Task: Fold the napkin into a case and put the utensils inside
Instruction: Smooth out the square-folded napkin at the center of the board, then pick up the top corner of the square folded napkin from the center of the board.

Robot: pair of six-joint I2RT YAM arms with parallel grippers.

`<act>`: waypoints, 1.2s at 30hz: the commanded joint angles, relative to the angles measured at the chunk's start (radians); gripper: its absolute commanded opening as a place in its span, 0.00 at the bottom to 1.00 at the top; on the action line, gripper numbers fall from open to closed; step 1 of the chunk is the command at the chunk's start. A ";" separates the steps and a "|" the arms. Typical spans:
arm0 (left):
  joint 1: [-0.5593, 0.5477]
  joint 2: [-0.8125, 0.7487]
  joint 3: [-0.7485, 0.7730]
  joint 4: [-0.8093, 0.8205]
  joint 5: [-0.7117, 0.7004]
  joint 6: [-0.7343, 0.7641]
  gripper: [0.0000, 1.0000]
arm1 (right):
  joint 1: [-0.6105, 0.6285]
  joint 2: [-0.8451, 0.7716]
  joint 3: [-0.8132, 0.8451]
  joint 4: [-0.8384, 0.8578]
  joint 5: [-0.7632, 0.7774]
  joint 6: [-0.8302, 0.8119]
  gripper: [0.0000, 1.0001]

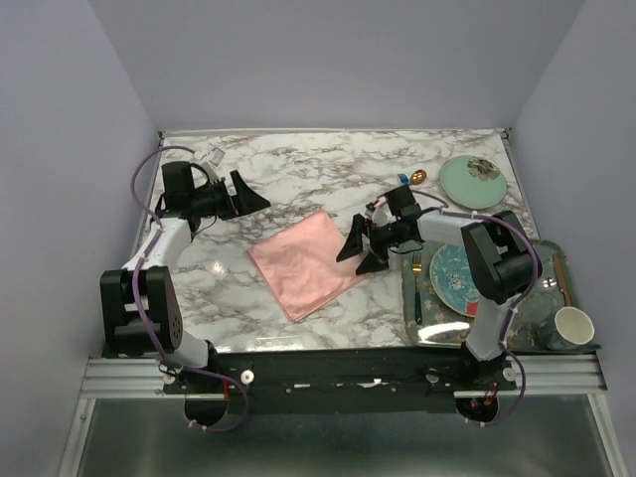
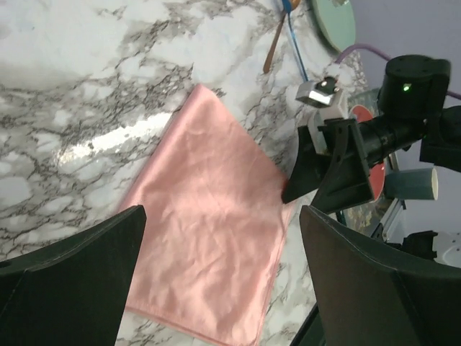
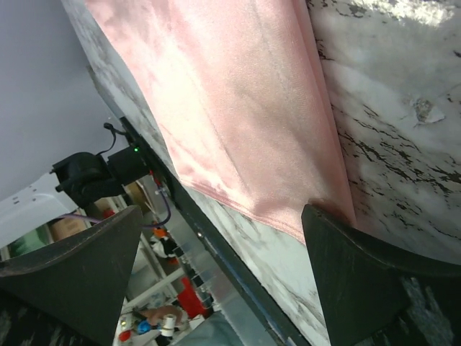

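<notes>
Both of your grippers are spread wide and empty, and the pink cloth lies flat at the centre of the frame.

Nearest you, at the lower right of the top view, a dark green rectangular tray (image 1: 542,323) carries a white paper cup (image 1: 574,323) and a teal patterned round plate (image 1: 455,273). Mid-frame, the shiny salmon-pink satin napkin (image 1: 306,263) lies flat on the white, grey-veined marble table (image 1: 298,169). Your right gripper (image 1: 361,251) sits at the napkin's right edge, jaws fully apart, gripping nothing; you cannot tell whether a fingertip touches the cloth. Your left gripper (image 1: 231,202), upper left, stands well apart from the napkin, equally wide and empty. Farthest, upper right, the slim copper-gold spoon (image 1: 418,177) and small dark blue fork (image 1: 404,180) lie just beside a pale mint round dish (image 1: 472,179).
</notes>
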 commanded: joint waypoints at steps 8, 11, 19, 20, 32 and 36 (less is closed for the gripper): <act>-0.130 -0.241 -0.009 -0.586 -0.172 0.971 0.83 | -0.006 -0.100 0.095 -0.140 -0.048 -0.225 0.98; -0.218 -0.280 -0.044 -0.682 -0.207 1.241 0.45 | -0.007 -0.111 0.112 -0.179 -0.014 -0.273 0.93; -0.557 -0.422 -0.273 -0.678 -0.268 1.569 0.31 | -0.007 -0.137 0.145 -0.219 0.108 -0.396 0.84; -0.581 -0.439 -0.313 -0.659 -0.272 1.599 0.31 | -0.007 -0.137 0.148 -0.223 0.114 -0.399 0.84; -0.733 -0.382 -0.425 -0.512 -0.341 1.665 0.34 | -0.016 -0.123 0.138 -0.239 0.107 -0.385 0.84; -0.749 -0.351 -0.425 -0.477 -0.354 1.667 0.40 | -0.023 -0.122 0.135 -0.242 0.102 -0.382 0.84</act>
